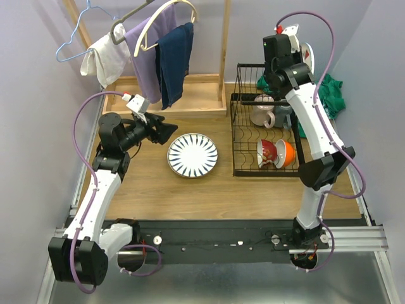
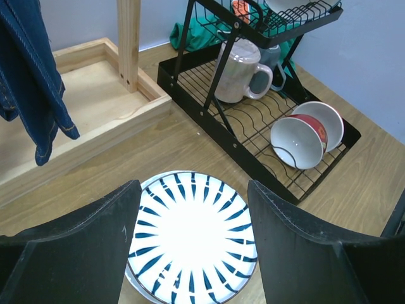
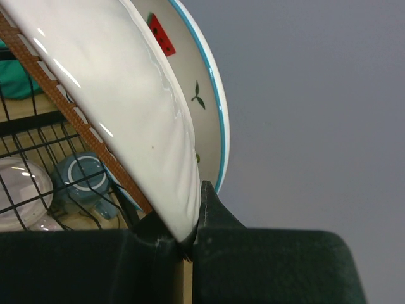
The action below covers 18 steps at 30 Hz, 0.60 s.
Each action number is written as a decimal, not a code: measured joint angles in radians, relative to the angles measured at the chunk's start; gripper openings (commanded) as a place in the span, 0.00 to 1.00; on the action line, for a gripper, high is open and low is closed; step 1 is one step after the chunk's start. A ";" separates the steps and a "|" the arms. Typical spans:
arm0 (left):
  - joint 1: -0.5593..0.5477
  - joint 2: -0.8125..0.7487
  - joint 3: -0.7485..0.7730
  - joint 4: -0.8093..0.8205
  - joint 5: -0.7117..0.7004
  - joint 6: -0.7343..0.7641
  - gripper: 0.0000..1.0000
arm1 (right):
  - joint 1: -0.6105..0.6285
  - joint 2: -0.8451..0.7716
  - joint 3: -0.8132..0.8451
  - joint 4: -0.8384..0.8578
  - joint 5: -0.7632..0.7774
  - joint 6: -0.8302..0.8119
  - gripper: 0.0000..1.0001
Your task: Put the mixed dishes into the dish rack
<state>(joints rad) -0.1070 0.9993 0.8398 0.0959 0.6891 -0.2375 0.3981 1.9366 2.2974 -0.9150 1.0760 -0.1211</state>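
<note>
Almost shut, the right claw (image 3: 188, 237) pinches the white plate with red fruit pictures (image 1: 307, 56) over the far top of the black wire dish rack (image 1: 243, 171). Next, I think, it should lower the plate into a slot. The left claw (image 2: 193, 190) hangs wide open and empty over the white plate with dark-blue stripes (image 1: 192, 154).

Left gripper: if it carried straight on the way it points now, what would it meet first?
Most likely the black dish rack, standing on the table. The wrist view shows it farther ahead, beyond the open left gripper, with nothing in between. Depth is unclear.
</note>
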 measured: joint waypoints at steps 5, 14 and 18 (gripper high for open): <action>-0.003 0.024 0.000 0.000 0.000 -0.003 0.77 | -0.014 -0.022 -0.020 -0.014 0.000 0.018 0.01; -0.014 0.039 0.000 0.000 0.000 -0.004 0.77 | -0.023 -0.055 -0.065 -0.054 -0.010 0.095 0.01; -0.018 0.047 0.000 0.000 0.000 -0.009 0.77 | -0.043 -0.055 -0.069 -0.106 -0.019 0.157 0.01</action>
<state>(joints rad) -0.1253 1.0462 0.8402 0.0959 0.6891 -0.2462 0.3546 1.8812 2.2288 -1.0206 1.0569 0.0357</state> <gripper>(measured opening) 0.767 0.104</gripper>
